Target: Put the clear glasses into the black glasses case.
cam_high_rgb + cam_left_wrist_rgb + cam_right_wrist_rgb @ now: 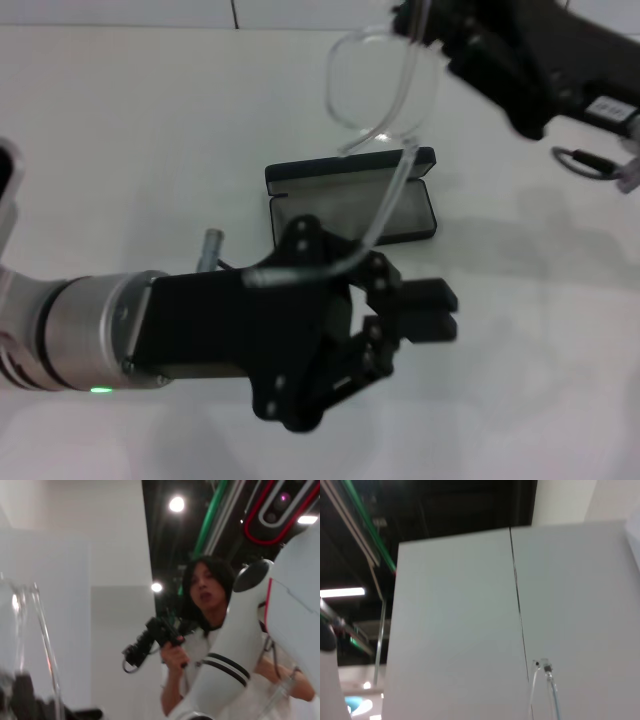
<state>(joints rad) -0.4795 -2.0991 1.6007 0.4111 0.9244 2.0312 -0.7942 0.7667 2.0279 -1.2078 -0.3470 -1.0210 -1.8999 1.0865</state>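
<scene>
The clear glasses hang in the air above the far side of the table, with my right gripper shut on the frame's top corner. One long clear temple runs down over the black glasses case and lies across the linkage of my left gripper. The case lies open on the table, lid raised at the back, pale grey lining showing. The left gripper hovers in front of the case, its black pads together with nothing between them. A clear temple shows in the left wrist view, and a hinge in the right wrist view.
A looped black cable is attached to the right arm, above the white table at the right. A small grey metal stub stands beside the left wrist. A person holding a black device appears in the left wrist view.
</scene>
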